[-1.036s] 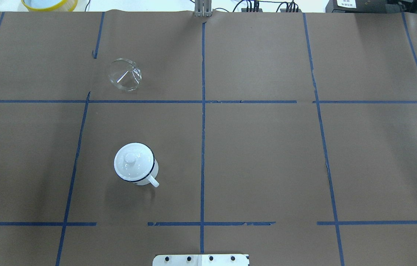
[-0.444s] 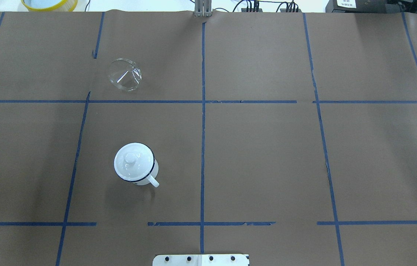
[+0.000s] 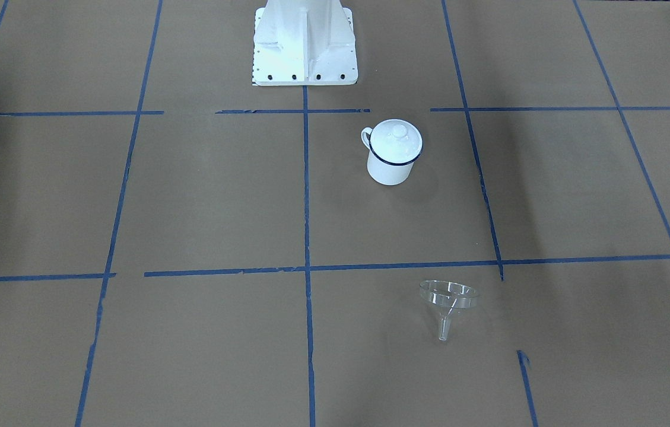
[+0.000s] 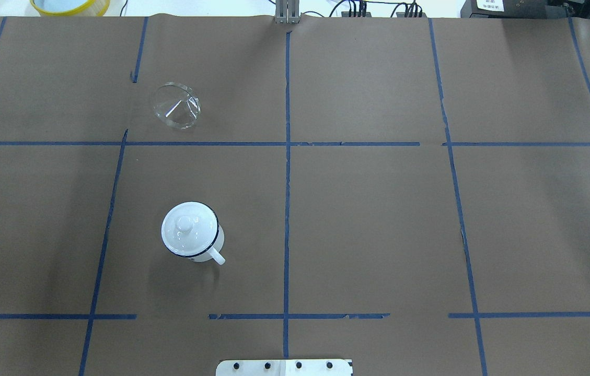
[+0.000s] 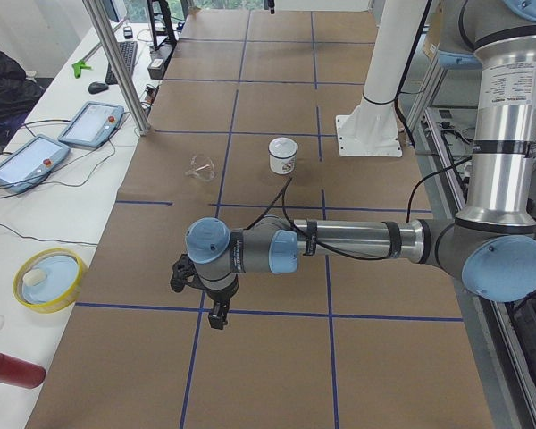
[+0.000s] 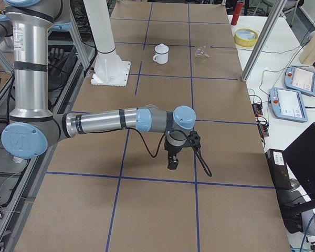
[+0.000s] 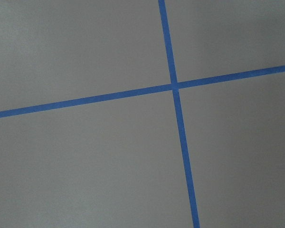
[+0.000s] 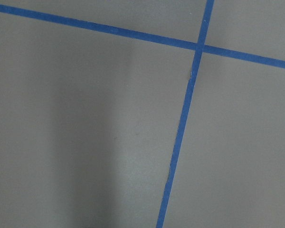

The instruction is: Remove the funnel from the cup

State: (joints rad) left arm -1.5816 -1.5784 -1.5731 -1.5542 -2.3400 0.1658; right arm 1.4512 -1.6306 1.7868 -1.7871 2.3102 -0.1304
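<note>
Clear plastic, the funnel [image 4: 176,106] lies tipped over on the brown paper [image 4: 378,219] that covers the table, out of the cup [image 4: 194,233] and well apart from it. From the front-facing view its spout points away from the robot, toward the operators' side. A line of blue tape [image 4: 206,143] runs between the two: the funnel sits in the grid square farther from the robot, the cup in the square nearer to it, both on the robot's left of the centre line. The white enamel cup stands upright, its handle [image 4: 216,257] turned toward the robot and the centre line, and a round white lid [image 4: 186,224] with a knob sits on its dark blue rim. Neither arm is near these things. The left gripper [image 5: 216,318] hangs pointing down over the paper far out toward the table's left end, and the right gripper [image 6: 172,165] does the same toward the right end — both show only in the side views, so I cannot tell whether their fingers are spread or closed, though nothing is seen in either. Each wrist camera shows only bare paper and a crossing of tape lines. The white robot pedestal [image 3: 305,41] stands at the table's near edge, and a yellow-rimmed dish [image 5: 49,279] and a red cylinder [image 5: 13,368] lie on the side desk.
</note>
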